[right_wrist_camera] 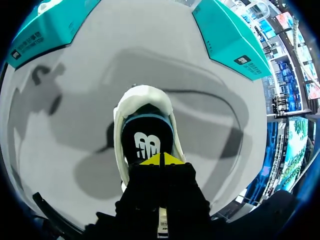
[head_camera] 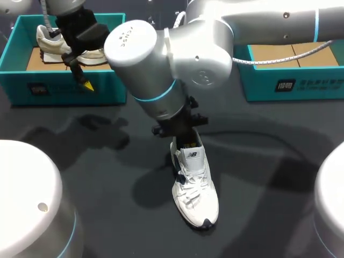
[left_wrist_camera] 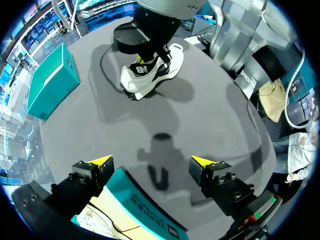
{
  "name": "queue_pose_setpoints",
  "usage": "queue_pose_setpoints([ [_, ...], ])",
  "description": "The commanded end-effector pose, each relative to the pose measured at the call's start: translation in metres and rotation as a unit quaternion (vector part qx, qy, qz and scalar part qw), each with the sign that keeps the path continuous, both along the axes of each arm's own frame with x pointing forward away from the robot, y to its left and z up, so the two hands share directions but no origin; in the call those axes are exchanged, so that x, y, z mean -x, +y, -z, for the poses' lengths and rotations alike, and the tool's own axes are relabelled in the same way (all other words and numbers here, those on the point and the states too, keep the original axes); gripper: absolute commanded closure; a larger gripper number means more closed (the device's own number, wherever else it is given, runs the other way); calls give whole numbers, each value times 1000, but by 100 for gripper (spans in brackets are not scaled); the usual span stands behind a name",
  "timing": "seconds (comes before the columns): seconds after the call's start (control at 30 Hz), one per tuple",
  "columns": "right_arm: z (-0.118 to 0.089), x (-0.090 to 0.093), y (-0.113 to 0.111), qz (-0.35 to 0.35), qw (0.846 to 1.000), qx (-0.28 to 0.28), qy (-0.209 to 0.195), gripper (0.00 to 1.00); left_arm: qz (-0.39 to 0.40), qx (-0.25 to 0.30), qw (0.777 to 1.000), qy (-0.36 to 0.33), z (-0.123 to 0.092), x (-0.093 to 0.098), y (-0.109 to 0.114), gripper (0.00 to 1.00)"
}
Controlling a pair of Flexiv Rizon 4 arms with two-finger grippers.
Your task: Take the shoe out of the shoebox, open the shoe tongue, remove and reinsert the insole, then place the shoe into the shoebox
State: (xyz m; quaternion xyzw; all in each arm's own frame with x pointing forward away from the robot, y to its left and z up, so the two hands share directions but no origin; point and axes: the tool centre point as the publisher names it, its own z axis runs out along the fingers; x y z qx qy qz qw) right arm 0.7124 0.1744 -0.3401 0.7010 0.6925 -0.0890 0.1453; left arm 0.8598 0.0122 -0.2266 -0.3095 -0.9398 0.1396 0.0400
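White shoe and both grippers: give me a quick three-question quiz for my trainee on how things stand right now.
1. True or false: the white shoe lies inside a shoebox.
2. Pick one. The left gripper is: A) open, above the left box's front wall; B) shut on the white shoe; C) out of view.
3. Fill in: the right gripper's tips meet at the white shoe's ____.

Key
1. False: it stands on the table, between the boxes.
2. A.
3. tongue.
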Motion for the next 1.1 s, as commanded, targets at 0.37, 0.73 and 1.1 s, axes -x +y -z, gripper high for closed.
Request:
queue_pose_setpoints([
  [0.37, 43, 2, -4, 103, 994, -5, -21, 100, 0, -1, 1000, 0, 0, 0, 0, 0],
  [0.73, 19, -10, 2, 76, 996, 10, -46, 100, 0, -1, 1000, 0, 0, 0, 0, 0],
  [1.1, 31, -33, -1, 49, 998, -3, -39, 100, 0, -1, 1000, 0, 0, 0, 0, 0],
])
